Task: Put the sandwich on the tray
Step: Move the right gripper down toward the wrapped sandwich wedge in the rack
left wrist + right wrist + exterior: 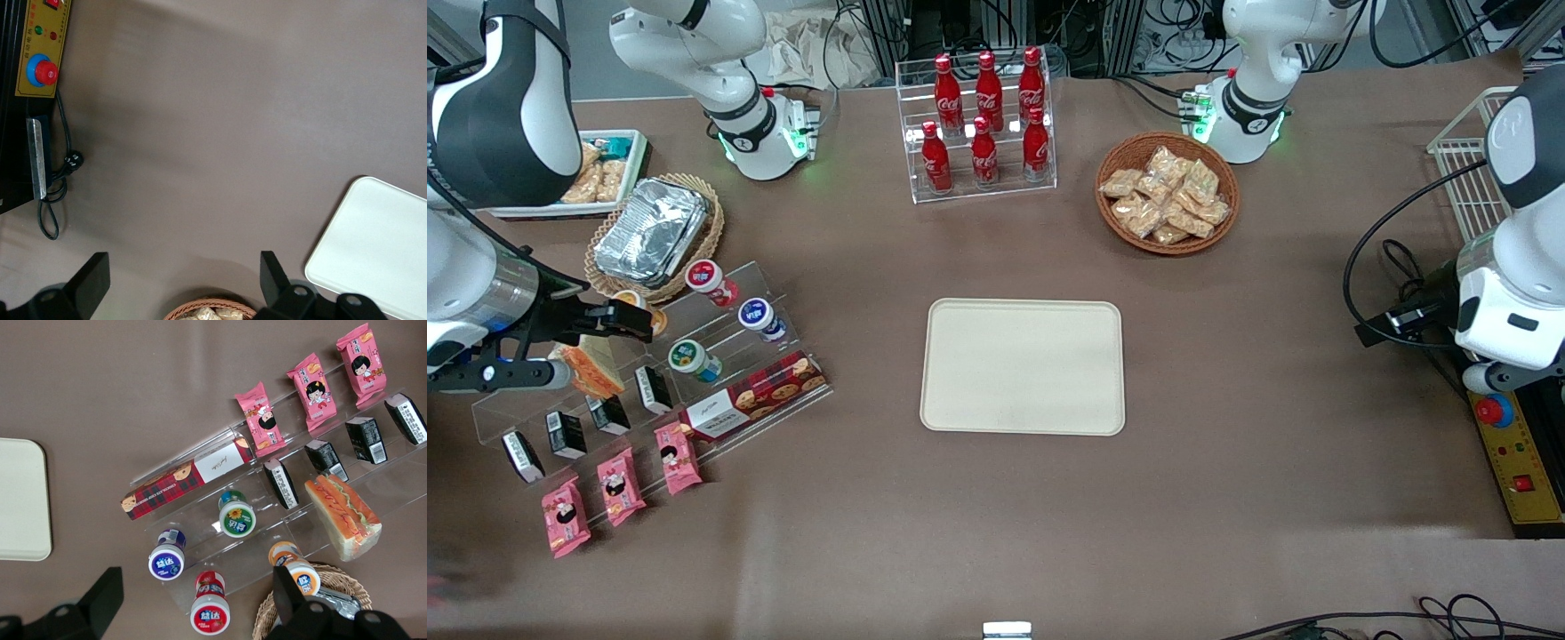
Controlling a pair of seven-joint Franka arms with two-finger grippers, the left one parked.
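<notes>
The sandwich [592,367], a clear-wrapped wedge with white bread and orange-red and green filling, lies on the clear tiered stand [720,373] at the working arm's end of the table. It also shows in the right wrist view [343,513]. The cream-beige tray [1023,366] lies flat and bare at the table's middle; its edge shows in the right wrist view [20,500]. My right gripper [627,322] hovers above the stand, just farther from the front camera than the sandwich, open and empty [197,587].
The stand holds small jars [237,519], black packs [325,460], a red biscuit box [758,395] and pink snack packs [618,484]. A wicker basket with a foil container [651,233] sits beside it. A cola bottle rack [983,120] and a snack basket [1167,193] stand farther back.
</notes>
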